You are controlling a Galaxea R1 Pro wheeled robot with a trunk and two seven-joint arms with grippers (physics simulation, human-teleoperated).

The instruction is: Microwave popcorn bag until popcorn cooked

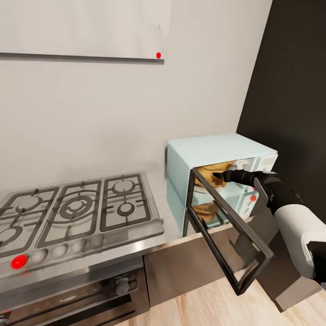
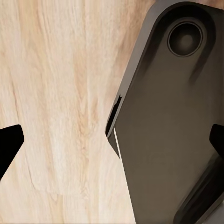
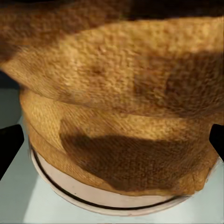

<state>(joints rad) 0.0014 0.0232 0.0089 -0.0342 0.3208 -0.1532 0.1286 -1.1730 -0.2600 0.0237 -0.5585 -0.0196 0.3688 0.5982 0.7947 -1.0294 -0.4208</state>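
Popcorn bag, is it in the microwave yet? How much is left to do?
Nearly in. The popcorn bag already sits inside the open microwave, resting on its round plate. The right tool reaches through the doorway right at the bag; whether it grips the bag cannot be told. The door hangs wide open. Left: pull the arm out, shut the door, start heating.

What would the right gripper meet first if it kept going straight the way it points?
Most likely the popcorn bag. The right gripper points into the open microwave, and its wrist view shows the bag close ahead on the round turntable. Whether they already touch is unclear.
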